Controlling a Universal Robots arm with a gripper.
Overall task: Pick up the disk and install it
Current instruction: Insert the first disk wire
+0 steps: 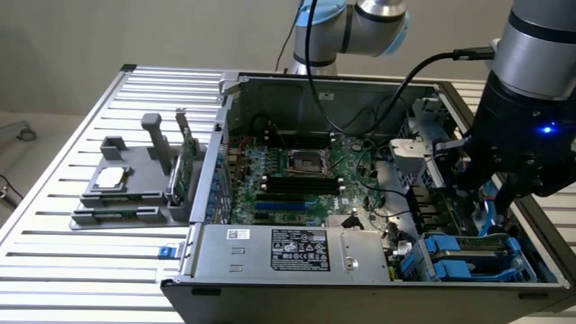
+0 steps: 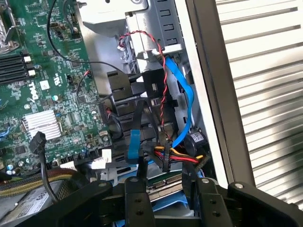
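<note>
Arm (image 1: pixel 540 61) reaches down into the open computer case (image 1: pixel 270 280) at the exterior view's right, over the drive-bay end. In the wrist view the gripper (image 2: pixel 166 178) stands at a middling width. The disk (image 2: pixel 164 186) sits between its two black fingers (image 2: pixel 142 187), but they are still part open, so I read this as not yet a grip on the disk. The disk's connector edge faces up toward the wrist, with blue carrier plastic along its flanks. It lies low inside the case, just beside the side wall, close under a bundle of power wires (image 2: pixel 177 158) (yellow, red, black). A blue flat cable (image 2: pixel 188 94) and a twisted red-black wire (image 2: pixel 164 90) run down just ahead of it. Blue bay frames (image 1: pixel 468 260) show in the case's near corner below the gripper body. The motherboard (image 1: pixel 293 169) and power supply (image 1: pixel 297 251) lie toward the exterior view's left. A grey parts tray (image 1: pixel 117 202) stands outside the case on the slatted table (image 1: pixel 81 270).
</note>
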